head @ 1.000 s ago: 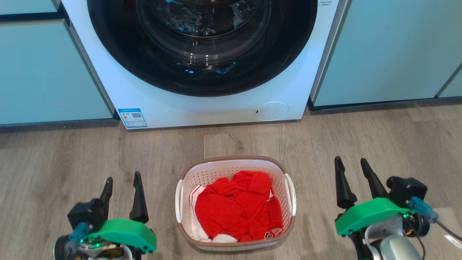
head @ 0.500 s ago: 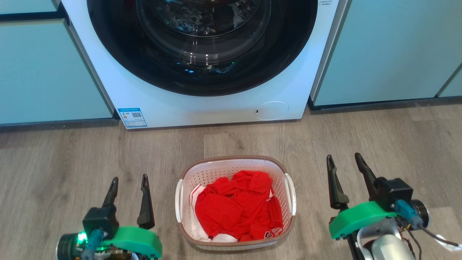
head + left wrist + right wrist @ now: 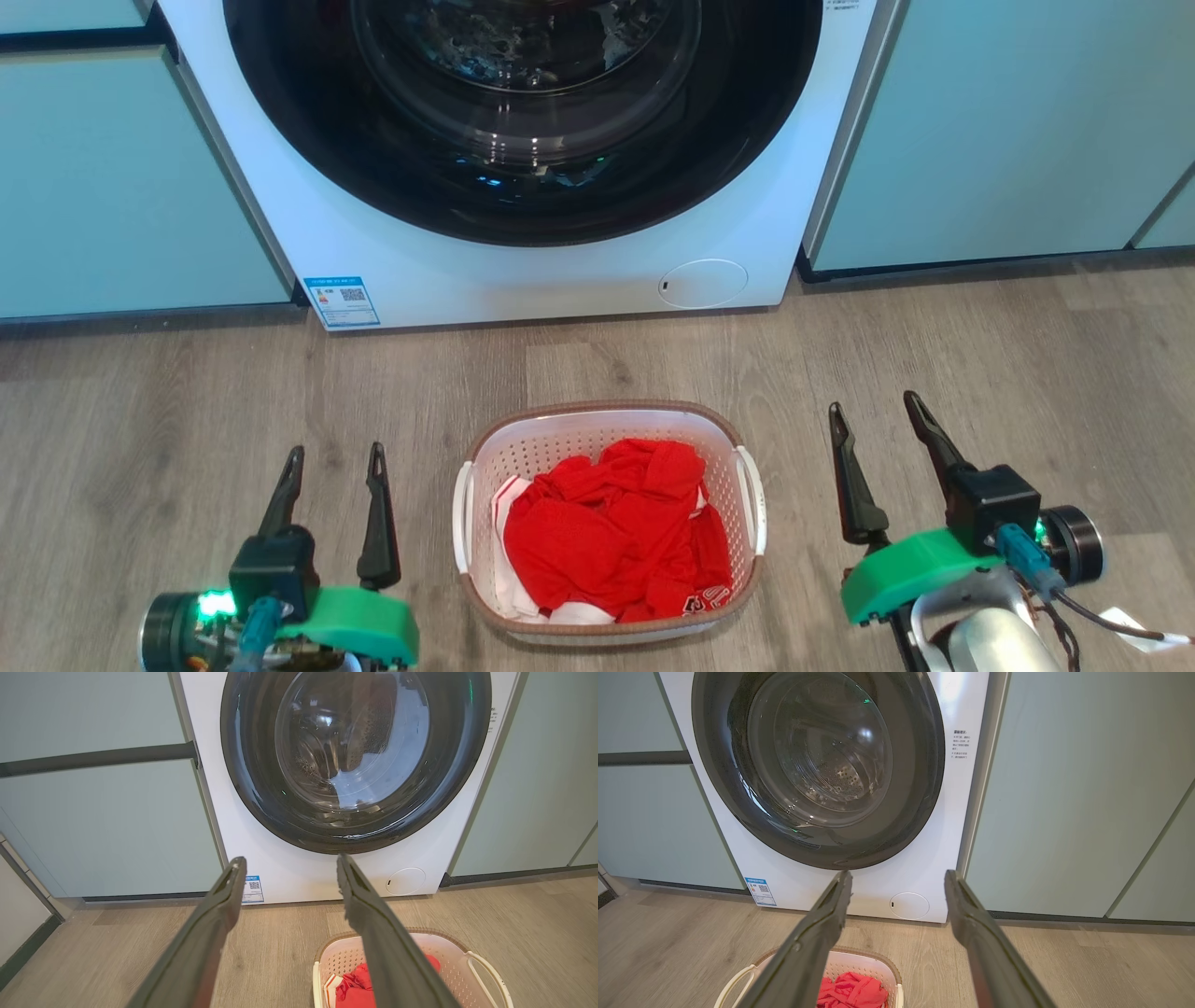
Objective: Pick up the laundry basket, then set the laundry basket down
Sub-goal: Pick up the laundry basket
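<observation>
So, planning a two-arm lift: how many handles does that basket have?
2: the left handle on the left side of the laundry basket, the right handle on its right side.

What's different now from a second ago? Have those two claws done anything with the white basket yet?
Both grippers drifted inward toward the white perforated plastic laundry basket with the brown rim: the left gripper edged right, the right gripper edged left, each twisting at the wrist. Both stayed open, holding nothing. The basket and its red clothing stayed put on the wooden floor.
</observation>
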### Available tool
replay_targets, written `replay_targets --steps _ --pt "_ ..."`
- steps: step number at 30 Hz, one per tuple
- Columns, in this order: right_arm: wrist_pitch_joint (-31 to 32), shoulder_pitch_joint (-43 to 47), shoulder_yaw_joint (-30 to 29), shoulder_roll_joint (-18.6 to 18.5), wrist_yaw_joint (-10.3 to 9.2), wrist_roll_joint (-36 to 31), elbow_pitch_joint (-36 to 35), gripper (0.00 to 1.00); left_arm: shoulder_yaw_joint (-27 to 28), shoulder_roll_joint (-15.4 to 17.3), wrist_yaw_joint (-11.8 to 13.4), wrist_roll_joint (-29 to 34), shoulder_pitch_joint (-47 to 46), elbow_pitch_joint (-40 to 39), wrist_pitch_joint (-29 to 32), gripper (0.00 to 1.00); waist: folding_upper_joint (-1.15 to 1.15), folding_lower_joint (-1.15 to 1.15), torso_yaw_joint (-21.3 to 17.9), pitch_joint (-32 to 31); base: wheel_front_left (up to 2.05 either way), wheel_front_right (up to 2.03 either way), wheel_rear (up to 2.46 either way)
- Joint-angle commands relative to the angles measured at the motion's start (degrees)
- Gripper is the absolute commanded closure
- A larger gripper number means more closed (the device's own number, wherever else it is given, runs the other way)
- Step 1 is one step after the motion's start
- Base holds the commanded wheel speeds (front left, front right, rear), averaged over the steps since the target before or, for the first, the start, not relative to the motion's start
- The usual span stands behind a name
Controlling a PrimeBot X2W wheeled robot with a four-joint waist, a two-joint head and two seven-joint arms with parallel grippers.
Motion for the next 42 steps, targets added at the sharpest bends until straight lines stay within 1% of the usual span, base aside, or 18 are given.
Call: replay_targets --steps 1,20,26,32,33,42 --pt "-0.75 -3.15 1.43 -0.55 0.35 -0.34 -1.69 0.00 2.11 -0.26 -0.04 0.44 -1.05 -2.03 -0.56 0.00 0.00 0.00 -0.03 0.01 0.00 0.00 0.00" --pt "-0.75 -3.14 1.11 -0.55 0.35 -0.44 -1.52 0.00 2.50 -0.45 -0.39 0.46 -1.13 -1.73 -0.56 0.00 0.00 0.00 0.00 0.24 0.00 0.00 0.00" --pt "-0.75 -3.55 0.68 -0.55 0.35 -0.64 -1.60 0.00 2.23 -0.46 -0.39 0.41 -1.88 -1.87 -0.56 0.00 0.00 0.00 0.17 2.01 0.00 0.00 0.00" --pt "-0.75 -6.04 -0.30 -0.55 0.35 -1.33 -1.45 0.00 1.58 -0.47 -1.04 0.69 -5.18 -0.50 -0.56 0.00 0.00 0.00 0.72 7.00 0.00 0.00 0.00" --pt "-0.75 -7.59 -0.65 -0.55 0.35 -1.67 -1.44 0.00 1.61 -0.47 -1.07 0.77 -6.81 0.16 -0.56 0.00 0.00 0.00 0.74 9.60 0.00 0.00 0.00" --pt "-0.76 -16.42 -3.72 -0.55 0.35 -3.55 -0.23 0.00 0.22 -0.47 -0.53 -0.09 -16.94 2.78 -0.56 0.00 0.00 0.00 1.87 24.07 0.00 0.00 0.00"
